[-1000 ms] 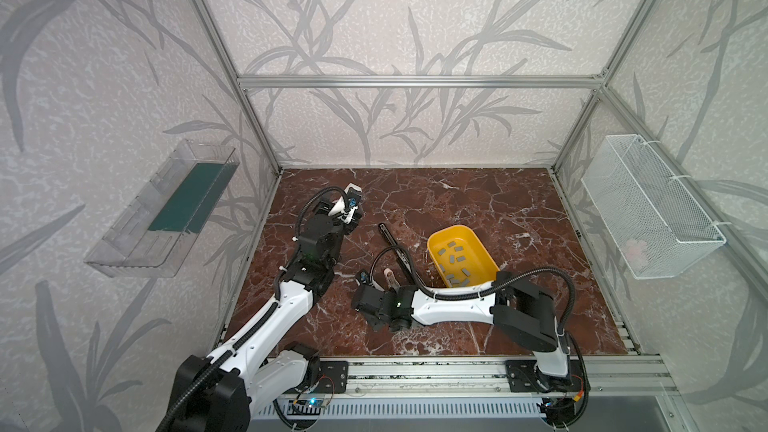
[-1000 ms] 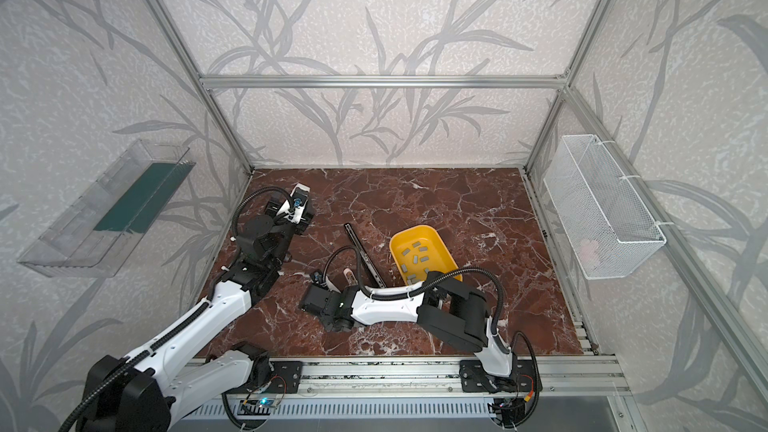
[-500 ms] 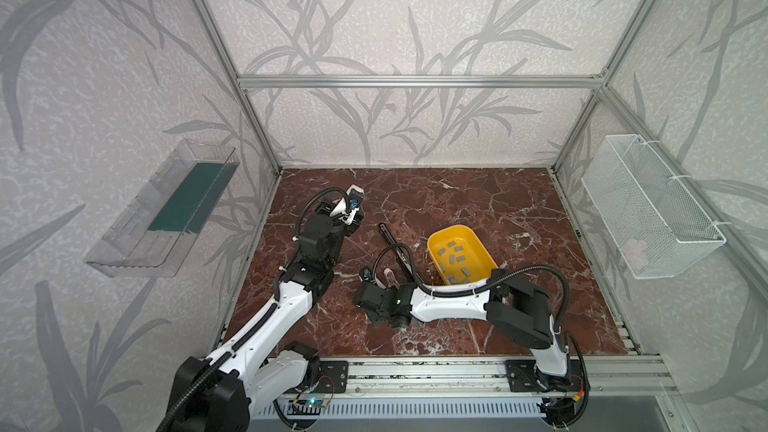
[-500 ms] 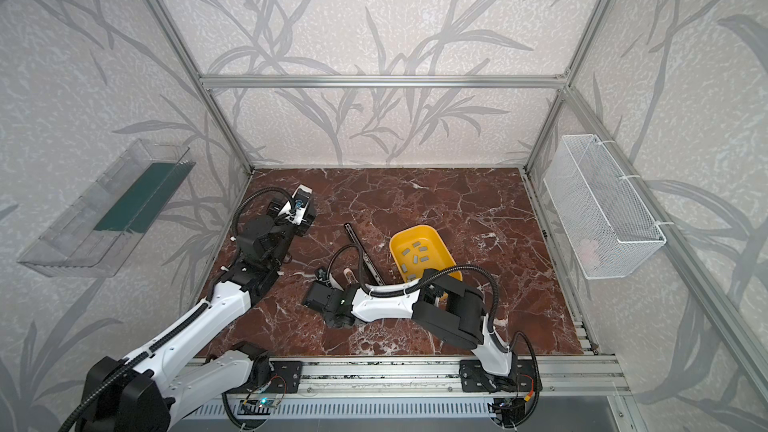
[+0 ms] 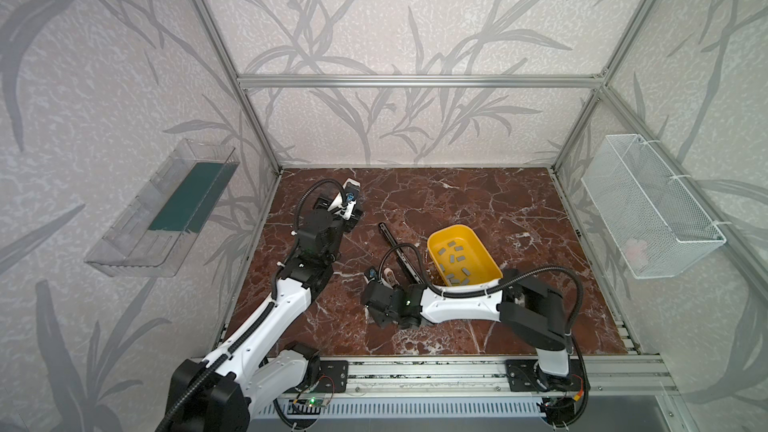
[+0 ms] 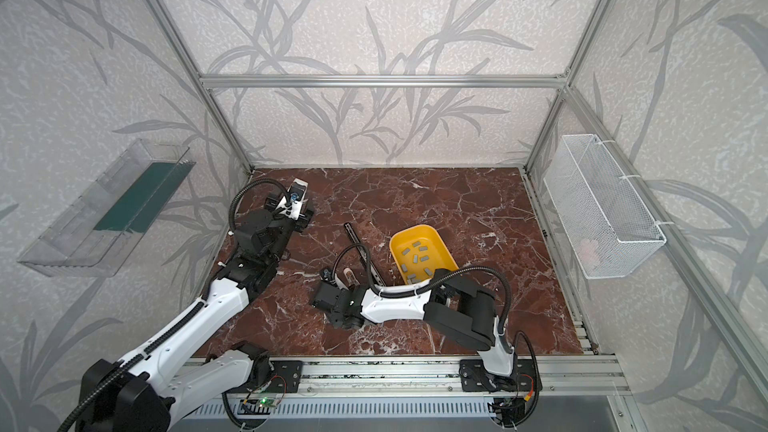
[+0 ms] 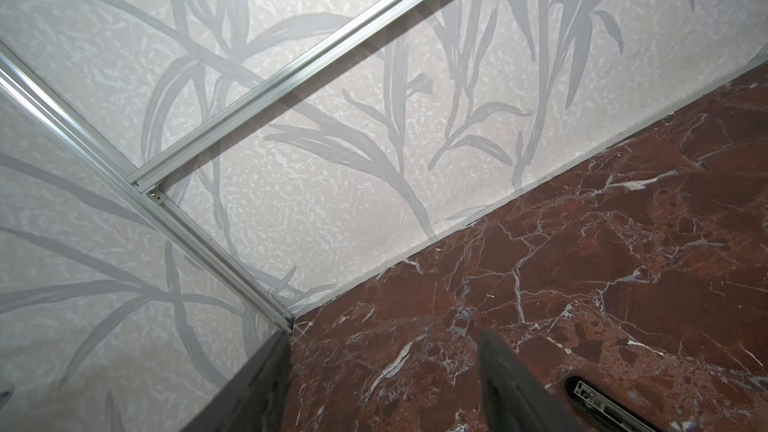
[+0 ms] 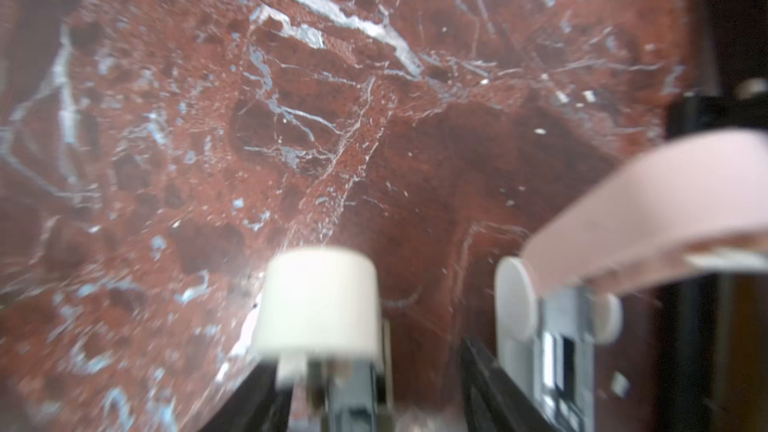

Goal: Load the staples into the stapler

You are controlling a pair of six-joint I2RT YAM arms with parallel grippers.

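Loading seemingly not begun: grey metal staple strips (image 5: 460, 258) lie in the yellow plastic tray (image 5: 487, 253), three o'clock of the long black stapler (image 5: 397, 247); left gripper (image 7: 384, 332) released, right gripper (image 8: 370, 359) I cannot tell

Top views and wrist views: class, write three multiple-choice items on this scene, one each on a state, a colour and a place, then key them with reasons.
1. The left claw is: A) shut on a staple; B) open and empty; C) out of view.
2. The wire basket is: A) black; B) red; C) white.
3. The staples lie: A) in the left claw; B) in the wire basket; C) in the yellow tray.
Key: B, its fingers stand apart over bare table; C, white mesh; C, grey strips inside the tray.
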